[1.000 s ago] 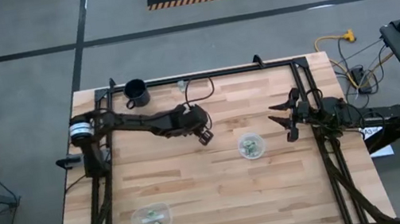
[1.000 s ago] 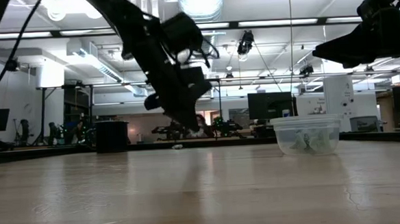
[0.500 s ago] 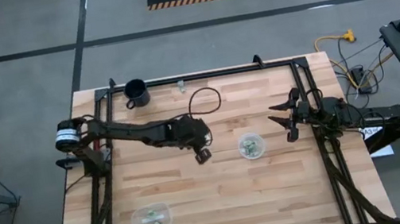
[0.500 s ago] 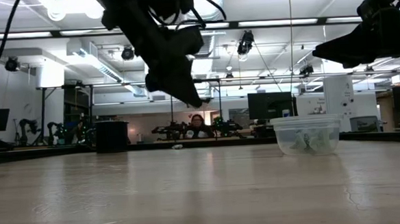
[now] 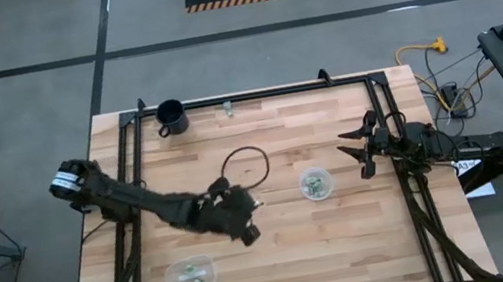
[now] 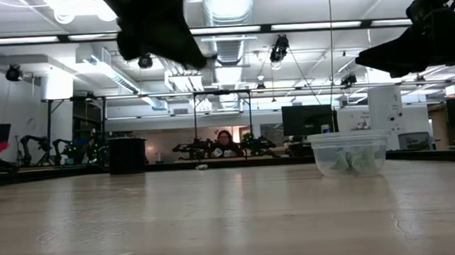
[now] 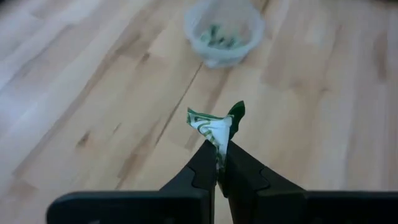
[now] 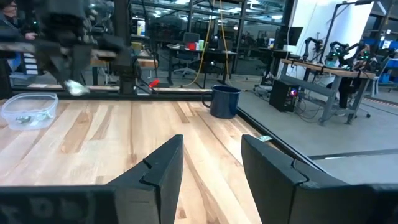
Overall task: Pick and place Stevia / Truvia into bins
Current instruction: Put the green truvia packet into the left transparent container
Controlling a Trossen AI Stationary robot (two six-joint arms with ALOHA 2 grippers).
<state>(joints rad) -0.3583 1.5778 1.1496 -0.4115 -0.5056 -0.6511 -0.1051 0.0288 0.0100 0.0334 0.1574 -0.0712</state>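
In the high view the left gripper [image 5: 249, 232] sits low and left of centre, over bare wood between the two bins; its own wrist view shows the dark fingers [image 7: 200, 174] pinched tight on a crumpled green-and-white sweetener packet [image 7: 214, 126], which sticks up from the fingertips, clear of the table [image 5: 348, 237]; in the low view that arm appears only as a dark mass at the upper left, well above the tabletop.

The round clear bowl [image 5: 316, 185] stands right of centre in the high view with pale packets inside; the same bowl shows at the top of the left wrist view [image 7: 222, 31] and at the right of the low view [image 6: 348, 153]; the rounded-rectangular tub [image 5: 190, 274] lies at the lower left of the high view, also with what look like packets in it, though they are too small to count.

The right gripper [image 5: 363, 152] waits at the table's right edge, middle right of the high view, its fingers [image 8: 163, 167] parted and holding nothing; a black mug [image 5: 171, 117] stands at the upper left of the table.
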